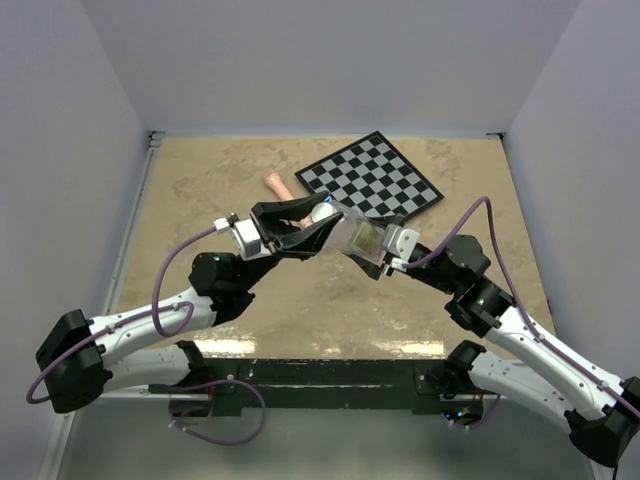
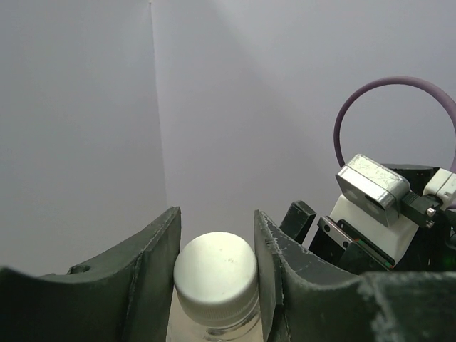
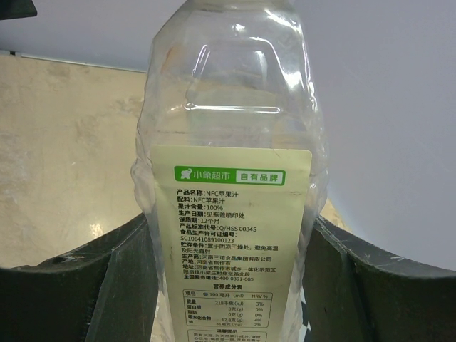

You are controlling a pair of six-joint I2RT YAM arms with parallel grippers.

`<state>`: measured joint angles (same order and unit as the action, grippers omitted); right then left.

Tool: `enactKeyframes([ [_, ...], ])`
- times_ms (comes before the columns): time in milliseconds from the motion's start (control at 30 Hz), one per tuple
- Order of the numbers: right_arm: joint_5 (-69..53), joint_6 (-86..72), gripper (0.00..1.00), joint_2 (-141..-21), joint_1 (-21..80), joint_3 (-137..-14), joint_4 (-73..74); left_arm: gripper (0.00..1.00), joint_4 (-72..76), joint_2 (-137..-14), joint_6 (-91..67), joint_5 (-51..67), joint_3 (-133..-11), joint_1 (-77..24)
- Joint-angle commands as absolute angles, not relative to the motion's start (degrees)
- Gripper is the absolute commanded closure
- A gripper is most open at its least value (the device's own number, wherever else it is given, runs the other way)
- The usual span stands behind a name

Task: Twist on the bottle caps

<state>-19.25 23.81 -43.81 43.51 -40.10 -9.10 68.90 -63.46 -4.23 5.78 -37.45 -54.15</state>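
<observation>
White cap (image 2: 215, 274) — pinched inside left gripper (image 2: 217, 219)

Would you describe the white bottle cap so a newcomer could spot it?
Find the checkerboard at the far side of the table; look in front of it. There the left end effector pinches the white cap on the neck of the large labelled bottle: round, plain white, unlike the pink stick beside it.
</observation>
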Motion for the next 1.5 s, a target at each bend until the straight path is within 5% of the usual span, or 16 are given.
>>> enactKeyframes([
  [0, -18.7, 24.3, 1.0, -43.2, 44.0, -40.4, -12.1, 0.98, 68.5, -63.0, -4.5, 7.1, -41.3, -54.1],
  [267, -26.4, 24.1, 1.0, -42.2, 43.9, -41.4, -11.9, 1.0, 51.6, -60.4, -0.7, 20.0, -46.6, -53.7],
  [700, -55.2, 29.8, 1.0, -46.4, 41.4, -49.7, -2.1, 1.0, 38.6, -55.4, -2.8, 49.6, -52.7, -45.9],
  [1133, -65.7, 36.9, 1.0, -50.1, 40.1, -54.1, 6.1, 1.0, 26.8, -53.8, 3.9, 57.6, -57.4, -45.8],
  [1167, -64.4, 37.1, 1.0, -50.3, 40.1, -54.1, 6.4, 0.95, 25.9, -52.8, 5.2, 56.0, -57.2, -45.8],
  [1233, -62.4, 37.3, 1.0, -50.4, 40.1, -53.4, 6.4, 0.59, 23.2, -51.2, 7.8, 51.4, -56.7, -45.8],
  [1333, -57.7, 34.5, 1.0, -49.7, 40.0, -51.0, 3.2, 0.23, 20.5, -48.2, 10.0, 44.1, -55.4, -45.8],
  [1467, -49.8, 26.6, 1.0, -47.8, 40.0, -44.9, -7.2, 0.05, 16.6, -44.2, 12.4, 32.5, -53.6, -45.7],
])
